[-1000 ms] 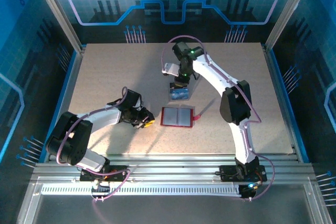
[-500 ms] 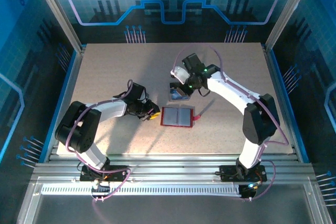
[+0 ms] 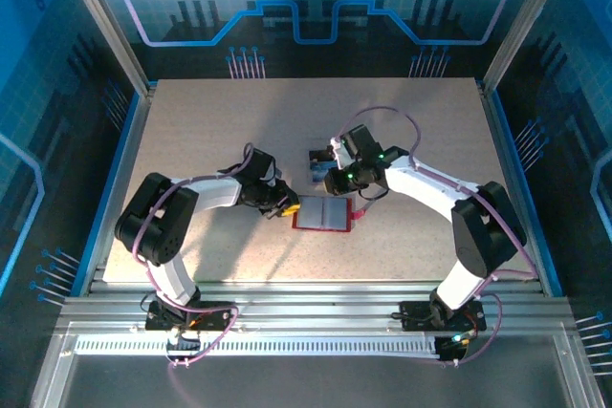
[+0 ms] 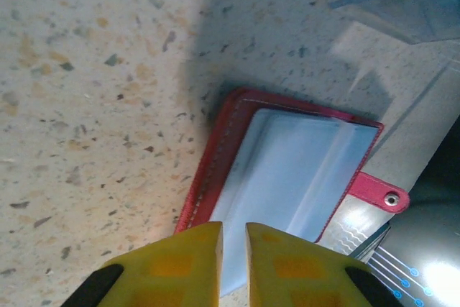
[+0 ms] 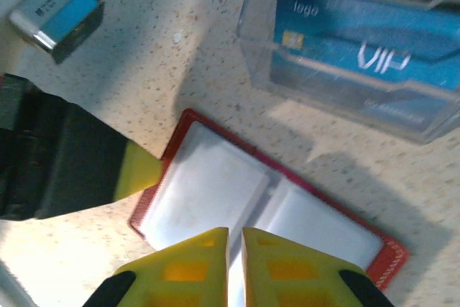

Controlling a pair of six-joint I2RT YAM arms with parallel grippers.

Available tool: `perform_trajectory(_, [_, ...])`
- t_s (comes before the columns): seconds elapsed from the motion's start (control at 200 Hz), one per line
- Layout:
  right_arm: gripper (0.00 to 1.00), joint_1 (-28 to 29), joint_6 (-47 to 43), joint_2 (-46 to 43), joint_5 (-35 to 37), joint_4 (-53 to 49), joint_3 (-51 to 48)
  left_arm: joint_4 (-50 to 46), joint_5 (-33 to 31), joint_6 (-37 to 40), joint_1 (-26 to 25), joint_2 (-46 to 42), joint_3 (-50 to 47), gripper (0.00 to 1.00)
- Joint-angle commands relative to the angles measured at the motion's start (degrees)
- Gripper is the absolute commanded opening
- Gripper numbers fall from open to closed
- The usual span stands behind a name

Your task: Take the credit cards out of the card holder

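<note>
The holder (image 3: 323, 215) lies open on the bench (image 3: 191, 131), about midway between the side edges and closer to the near edge than the far one. The left fingers (image 4: 198, 257) are almost together with only a thin slit between them, and nothing shows in it. They sit at the holder's left border. The right fingers (image 5: 205, 257) are likewise nearly closed and empty as far as can be seen, poised over the left of the 2 pockets (image 5: 208, 185). The blue card (image 5: 359, 48) is outside the holder, toward the far edge, in what looks like a clear case (image 5: 259, 41).

The main risk is the holder sliding or folding if the left fingers slip off the red border while the right ones pull. The right fingers might also pinch the pocket lining instead of a card, lifting the whole holder. The 2 arms are close together, so a sideways move could knock them against each other.

The top view places both arms and the holder on the bench. The right wrist view adds the card's print and a left fingertip touching the border. The left wrist view alone shows the strap tab's stud.
</note>
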Motion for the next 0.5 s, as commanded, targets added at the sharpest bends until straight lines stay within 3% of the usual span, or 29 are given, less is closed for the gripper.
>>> perform_trajectory(0.0, [0.14, 0.61, 10.44, 1.46, -7.11, 4.35, -1.36, -0.59, 1.28, 0.18, -0.28, 1.01, 1.15, 0.15])
perform_trajectory(0.245, [0.13, 0.44, 18.53, 5.64, -17.66, 12.88, -4.54, -0.7, 0.73, -0.24, -0.33, 1.19, -0.19, 0.12])
perform_trajectory(0.495, [0.15, 0.46, 22.84, 8.81, -21.1, 17.77, -6.36, -0.81, 0.79, -0.36, -0.31, 1.21, -0.94, 0.1])
